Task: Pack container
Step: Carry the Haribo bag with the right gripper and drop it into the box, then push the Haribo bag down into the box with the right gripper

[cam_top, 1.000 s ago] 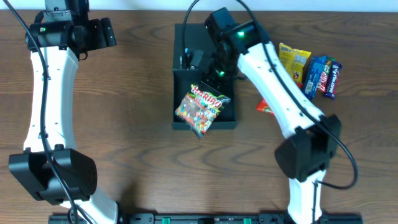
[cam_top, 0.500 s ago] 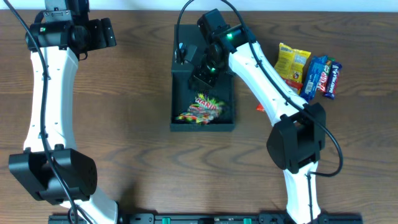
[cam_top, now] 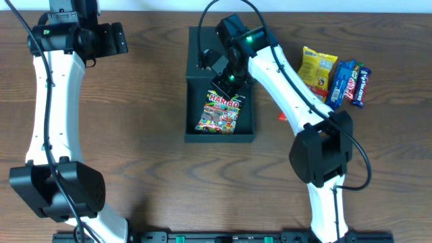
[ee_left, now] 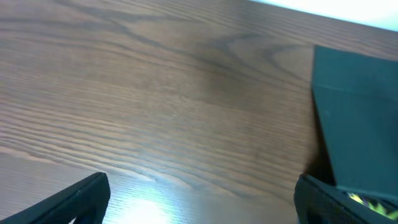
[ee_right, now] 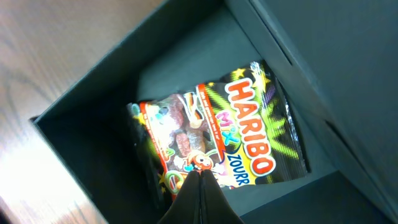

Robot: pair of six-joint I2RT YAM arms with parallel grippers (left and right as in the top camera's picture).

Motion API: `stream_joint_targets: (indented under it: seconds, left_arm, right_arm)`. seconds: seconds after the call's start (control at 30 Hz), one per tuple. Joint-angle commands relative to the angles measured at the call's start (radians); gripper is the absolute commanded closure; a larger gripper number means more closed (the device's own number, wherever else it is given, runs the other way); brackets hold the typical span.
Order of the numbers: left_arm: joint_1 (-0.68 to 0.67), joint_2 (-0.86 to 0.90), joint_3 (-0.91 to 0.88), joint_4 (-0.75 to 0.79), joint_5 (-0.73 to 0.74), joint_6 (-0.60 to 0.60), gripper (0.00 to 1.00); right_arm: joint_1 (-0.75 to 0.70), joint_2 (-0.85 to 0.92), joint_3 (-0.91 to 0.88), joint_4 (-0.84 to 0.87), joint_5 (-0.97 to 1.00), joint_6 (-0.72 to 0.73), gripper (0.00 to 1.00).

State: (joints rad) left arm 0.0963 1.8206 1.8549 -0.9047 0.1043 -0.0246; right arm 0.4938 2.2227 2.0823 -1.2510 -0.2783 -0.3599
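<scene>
We have the right gripper (ee_right: 199, 198) shut over the bag (ee_right: 217, 149) inside the container (cam_top: 220, 137).
Its fingers are together in the air above the bag, and they do not pinch the wrapper. The container sits mid-worktop (cam_top: 135, 135) with its lid flap (cam_top: 196, 47) open on the far side and more snacks (cam_top: 336, 77) to the right. The left gripper (ee_left: 199, 199) hangs wide apart, far left. If the wrapper were caught, we judge that lifting away would drag the bag out or shift the container.
</scene>
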Motion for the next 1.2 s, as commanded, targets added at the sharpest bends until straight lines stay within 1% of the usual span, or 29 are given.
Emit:
stream_joint_targets:
  seconds: [0.0, 0.07, 0.1, 0.13, 0.17, 0.27, 0.33, 0.43, 0.57, 0.63, 0.73, 0.9, 1.0, 1.17]
  left_arm:
    - [0.0, 0.007, -0.014, -0.011, 0.101, 0.003, 0.2]
    - [-0.002, 0.007, -0.05, -0.011, 0.152, 0.003, 0.56]
    - [-0.005, 0.008, -0.073, -0.011, 0.164, 0.003, 0.78]
    - [-0.009, 0.008, -0.105, -0.01, 0.177, 0.003, 0.9]
    - [-0.014, 0.008, -0.141, -0.006, 0.187, 0.002, 0.94]
    - [-0.037, 0.011, -0.272, 0.035, 0.266, -0.019, 0.94]
    - [-0.063, 0.012, -0.366, 0.097, 0.341, -0.067, 0.94]
    - [-0.103, 0.012, -0.464, 0.177, 0.345, -0.143, 0.94]
    - [-0.148, 0.023, -0.521, 0.222, 0.38, -0.166, 0.94]
    - [-0.174, 0.039, -0.526, 0.227, 0.382, -0.175, 0.94]
    - [-0.205, 0.076, -0.526, 0.228, 0.392, -0.179, 0.94]
    - [-0.228, 0.135, -0.525, 0.229, 0.429, -0.182, 0.94]
    - [-0.228, 0.159, -0.525, 0.229, 0.477, -0.182, 0.94]
    - [-0.229, 0.162, -0.525, 0.229, 0.492, -0.181, 0.94]
  right_arm:
    - [-0.005, 0.071, -0.017, 0.002, 0.06, 0.124, 0.99]
    - [-0.005, 0.095, -0.017, -0.001, 0.082, 0.183, 0.99]
    - [-0.005, 0.107, -0.017, -0.003, 0.092, 0.214, 0.99]
    - [-0.005, 0.118, -0.017, -0.006, 0.097, 0.245, 0.99]
    - [-0.005, 0.124, -0.017, -0.01, 0.098, 0.271, 0.99]
    - [-0.011, 0.136, -0.018, -0.018, 0.1, 0.343, 0.99]
    - [-0.021, 0.136, -0.023, -0.025, 0.143, 0.427, 0.98]
    - [-0.025, 0.136, -0.034, -0.037, 0.227, 0.489, 0.99]
    - [-0.016, 0.136, -0.064, -0.03, 0.275, 0.515, 0.99]
    - [-0.008, 0.136, -0.103, -0.022, 0.317, 0.567, 0.99]
    - [-0.008, 0.136, -0.156, -0.002, 0.316, 0.62, 0.99]
    - [-0.002, 0.136, -0.181, 0.035, 0.309, 0.62, 0.99]
    - [0.012, 0.136, -0.181, 0.076, 0.249, 0.568, 0.99]
    - [0.04, 0.136, -0.181, 0.133, 0.217, 0.529, 0.99]
